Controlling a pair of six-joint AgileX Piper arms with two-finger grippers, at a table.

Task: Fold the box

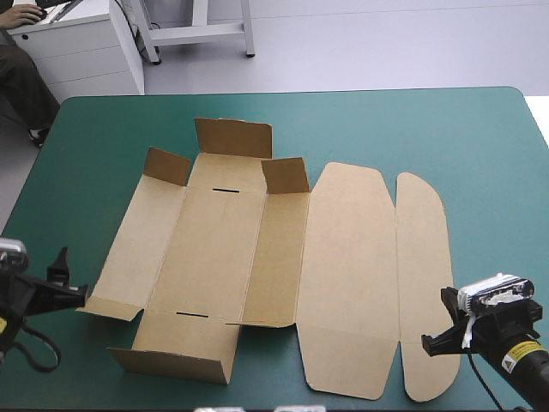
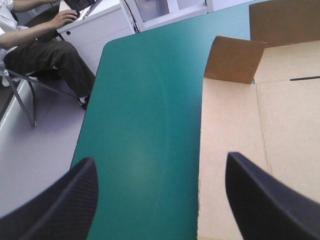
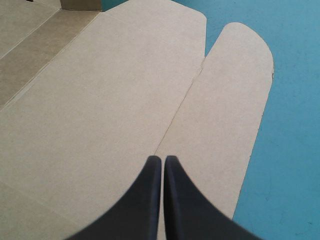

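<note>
- The box (image 1: 257,249) is smooth brown board with its small flaps raised and its round-ended lid panels flat, toward the bench's (image 1: 480,137) right edge.
- My left tool (image 2: 160,159) is spread; my right tool (image 3: 163,160) is pressed together.

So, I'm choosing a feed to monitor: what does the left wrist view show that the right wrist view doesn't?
Left wrist only: the raised far-left corner flap, a slot, and the open left end effector. Right wrist only: the flat rounded outer flap and the shut right end effector. Both: the brown box on the teal-green cover.
</note>
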